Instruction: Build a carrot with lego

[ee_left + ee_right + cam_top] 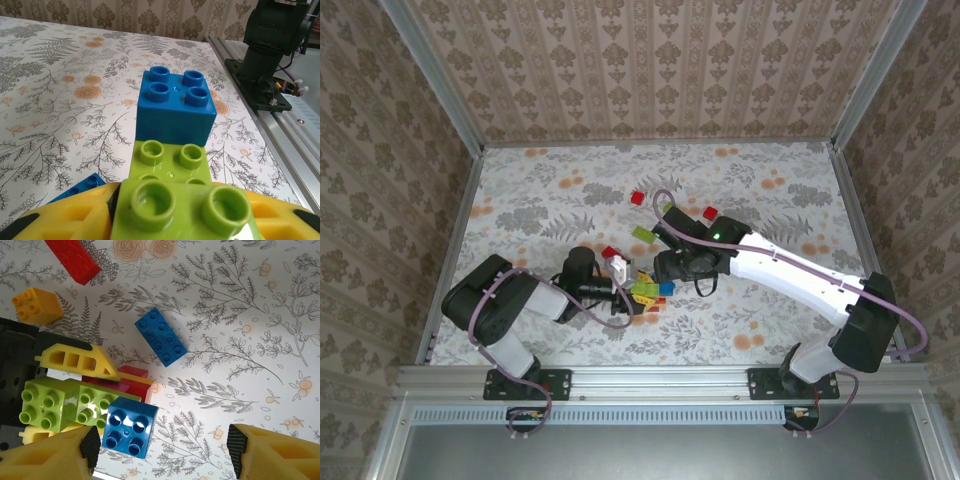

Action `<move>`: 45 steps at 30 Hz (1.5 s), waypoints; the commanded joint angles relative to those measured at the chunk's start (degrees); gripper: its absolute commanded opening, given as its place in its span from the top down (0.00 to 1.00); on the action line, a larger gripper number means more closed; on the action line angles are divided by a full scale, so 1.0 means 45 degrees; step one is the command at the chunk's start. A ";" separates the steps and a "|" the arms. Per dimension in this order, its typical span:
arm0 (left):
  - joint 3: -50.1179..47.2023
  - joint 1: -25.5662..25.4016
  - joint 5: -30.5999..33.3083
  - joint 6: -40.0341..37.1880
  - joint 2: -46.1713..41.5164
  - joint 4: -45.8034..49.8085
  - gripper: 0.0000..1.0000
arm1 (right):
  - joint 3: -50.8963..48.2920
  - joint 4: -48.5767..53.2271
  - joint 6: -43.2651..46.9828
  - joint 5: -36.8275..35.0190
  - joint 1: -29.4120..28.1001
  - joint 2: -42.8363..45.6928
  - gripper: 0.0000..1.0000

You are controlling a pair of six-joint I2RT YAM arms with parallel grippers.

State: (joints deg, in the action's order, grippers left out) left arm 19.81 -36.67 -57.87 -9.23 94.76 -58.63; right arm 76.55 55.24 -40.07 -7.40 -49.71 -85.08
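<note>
The lego lies in a loose group mid-table. My left gripper (175, 215) (632, 288) is closing on a green brick (180, 207) (47, 404), with its yellow fingers (65, 220) on both sides. That brick joins a second green brick (170, 157), which carries a blue square brick (175, 107) (129, 427). My right gripper (164, 447) (660, 272) hovers over this stack, open. The blue square brick sits just inside its left finger (90, 447). Red bricks (132, 382) lie under the stack. A blue oblong brick (161, 336) lies flat beside it.
Loose bricks lie farther out: a red one (75, 260), an orange one (37, 305), two red (638, 198) (709, 212) and a green (644, 235). A small blue brick (82, 185) sits by my left finger. The right arm's base (267, 50) and table rail (295, 150) stand beyond.
</note>
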 commanded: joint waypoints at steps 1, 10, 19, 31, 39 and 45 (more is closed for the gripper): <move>-0.0057 0.0043 -0.0538 -0.0049 -0.0412 0.0144 0.55 | -0.0009 0.0551 0.0253 -0.0518 0.0065 0.0571 0.29; -0.0099 0.0042 -0.0348 0.0419 -0.1075 0.0580 0.63 | -0.0498 0.0417 0.0443 -0.0710 0.0254 0.1407 0.29; 0.0613 0.0156 0.1730 0.1621 -0.2327 0.2762 0.68 | -0.1155 -0.0296 0.0986 -0.0553 0.0348 0.1844 0.29; 0.4035 0.1552 0.6281 0.2856 -0.5915 1.3108 0.71 | -0.2208 -0.1346 0.2248 -0.0885 0.1273 0.3023 0.29; 0.5860 0.4351 0.5265 0.3762 -0.6732 1.5859 0.68 | -0.2617 -0.1658 0.2991 -0.0523 0.1501 0.3845 0.29; 0.8152 0.6180 0.4303 0.3545 -0.4570 1.7076 0.68 | -0.2693 -0.1915 0.3333 0.0126 0.1554 0.4014 0.29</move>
State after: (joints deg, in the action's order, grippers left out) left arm 52.18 -12.49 -34.04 5.82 70.65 13.54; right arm 65.12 47.88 -27.05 -8.60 -43.09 -68.16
